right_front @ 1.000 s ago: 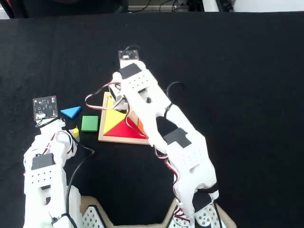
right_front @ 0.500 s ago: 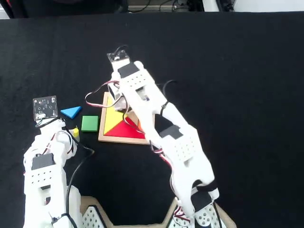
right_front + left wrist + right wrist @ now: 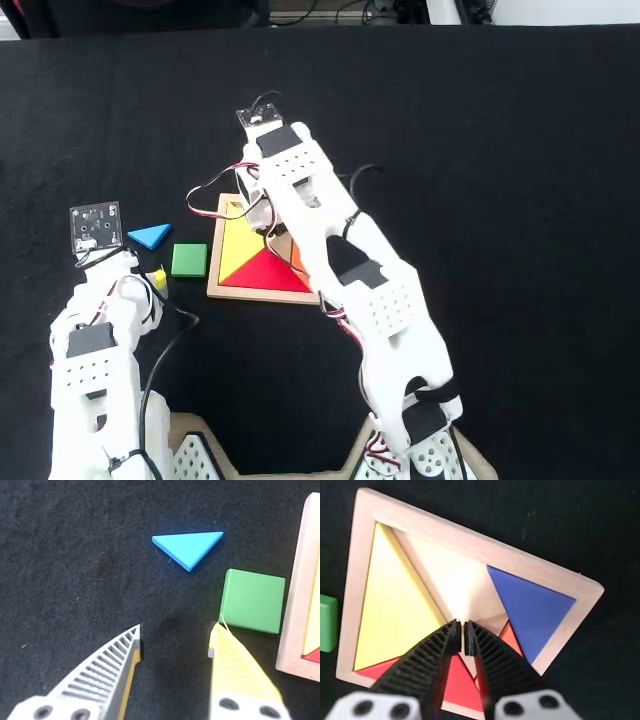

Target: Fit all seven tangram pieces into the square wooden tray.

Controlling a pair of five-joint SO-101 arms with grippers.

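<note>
The tray (image 3: 213, 262) lies left of centre in the high view, with the square (image 3: 189, 260) and blue triangle (image 3: 150, 236) loose just left of it. The right gripper (image 3: 460, 630), fingers together on nothing, hangs over the tray and may knock seated pieces (image 3: 395, 605) askew. The left gripper (image 3: 175, 635) gapes beside the square.

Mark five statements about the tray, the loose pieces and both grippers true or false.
1. The green square lies inside the wooden tray. False: it lies on the table beside the tray.
2. The left gripper is open and empty. True.
3. The light blue triangle lies outside the tray. True.
4. The tray is full. False: bare wood shows between the yellow triangle and the dark blue triangle.
5. The right gripper hangs over the green square. False: it is shut, above the tray.
</note>
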